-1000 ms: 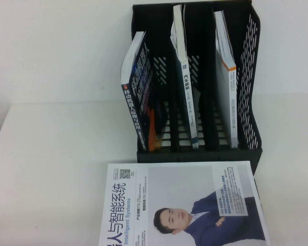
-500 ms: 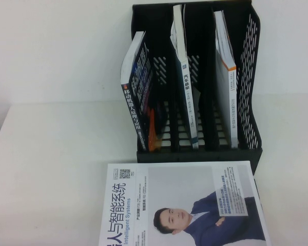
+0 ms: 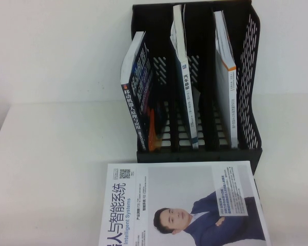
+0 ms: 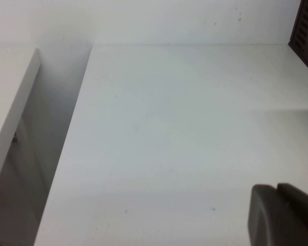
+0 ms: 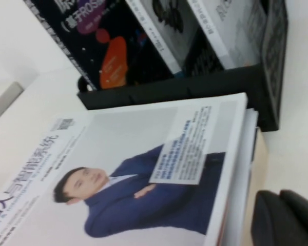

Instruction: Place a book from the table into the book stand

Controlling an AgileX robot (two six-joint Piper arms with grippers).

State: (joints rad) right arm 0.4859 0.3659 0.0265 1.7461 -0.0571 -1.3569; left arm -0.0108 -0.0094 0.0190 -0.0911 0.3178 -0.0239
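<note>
In the high view, the black book stand (image 3: 249, 87) stands at the back of the white bench (image 3: 56, 154). The book (image 3: 226, 97), white with an orange mark, stands upright in the right slot. A dark blue book (image 3: 138, 97) leans in the left slot. Another book (image 3: 185, 87) is in the middle slot. A white book with a man in a dark suit (image 3: 185, 205) lies flat just in front of the stand.

In the left wrist view, the left hand (image 4: 277, 205) is clenched over bare bench and grasps nothing. A corner of the stand shows.

In the right wrist view, the right hand (image 5: 280, 210) is clenched and empty. It is just beside the man book, which lies on top of a pile.
</note>
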